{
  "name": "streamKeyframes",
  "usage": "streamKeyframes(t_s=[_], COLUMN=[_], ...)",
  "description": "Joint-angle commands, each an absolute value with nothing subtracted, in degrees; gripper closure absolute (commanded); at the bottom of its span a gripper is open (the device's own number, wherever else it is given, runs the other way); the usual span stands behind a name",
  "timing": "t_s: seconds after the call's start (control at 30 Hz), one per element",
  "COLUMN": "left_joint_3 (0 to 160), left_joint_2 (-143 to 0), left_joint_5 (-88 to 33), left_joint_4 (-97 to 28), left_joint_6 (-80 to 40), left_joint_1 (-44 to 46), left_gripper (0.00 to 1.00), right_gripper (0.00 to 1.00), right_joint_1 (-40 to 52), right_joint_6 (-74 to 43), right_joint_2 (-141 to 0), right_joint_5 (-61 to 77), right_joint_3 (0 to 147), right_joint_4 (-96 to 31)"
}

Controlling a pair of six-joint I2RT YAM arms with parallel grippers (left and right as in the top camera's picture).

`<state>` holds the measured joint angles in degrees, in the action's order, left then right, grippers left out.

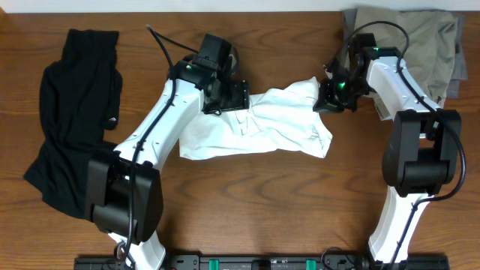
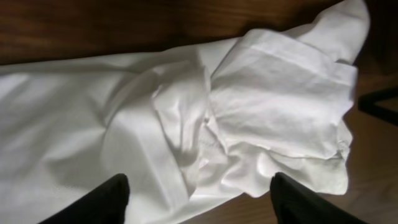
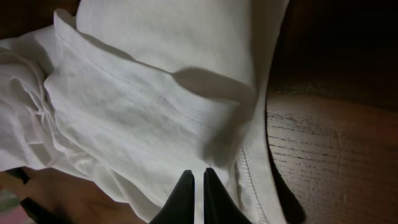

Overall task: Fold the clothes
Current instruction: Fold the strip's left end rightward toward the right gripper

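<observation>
A crumpled white shirt [image 1: 262, 124] lies in the middle of the wooden table. My left gripper [image 1: 234, 96] is open and hovers over the shirt's upper left part. In the left wrist view its two black fingers [image 2: 199, 202] stand wide apart over bunched white folds [image 2: 249, 112], with nothing between them. My right gripper [image 1: 328, 101] is at the shirt's upper right corner. In the right wrist view its fingers [image 3: 199, 186] are pressed together on the white cloth near a stitched hem [image 3: 155, 106].
A black garment [image 1: 75, 112] lies stretched along the left side of the table. A khaki-grey garment [image 1: 412, 41] is piled at the back right corner, behind my right arm. Bare wood [image 1: 262, 202] shows in front of the shirt.
</observation>
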<state>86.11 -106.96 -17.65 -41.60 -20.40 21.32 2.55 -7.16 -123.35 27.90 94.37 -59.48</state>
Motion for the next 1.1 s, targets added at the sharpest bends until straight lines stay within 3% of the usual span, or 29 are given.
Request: streamKeyframes(t_s=[0.0,0.3,0.43,0.53,1.07], left_joint_3=[87.24,87.88,87.26,86.11,85.34], left_joint_2=[-107.5,-107.07,-107.07,-107.22,-114.32], left_joint_5=[-17.58,-17.52,-17.5,-17.17,-7.86], left_joint_4=[-41.25,-47.99,-49.17,-48.01,-43.81], left_joint_6=[-20.86,-11.11,-9.61,-9.61,-16.86], left_joint_1=[21.45,19.68,20.14,21.06,23.44], left_gripper=[0.25,0.26,0.45,0.53,0.52], right_gripper=[0.93,0.92,0.92,0.91,0.9], right_joint_1=[2.63,2.63,2.66,2.66,2.63], right_joint_6=[-6.59,-5.5,-5.52,-5.5,-5.5], right_joint_2=[-122.52,-122.52,-122.52,-122.52,-122.52], right_joint_5=[28.71,28.47,27.62,27.64,27.22], right_joint_3=[94.28,94.28,94.28,94.28,94.28], right_joint_4=[-59.59,-59.94,-59.88,-59.79,-60.03])
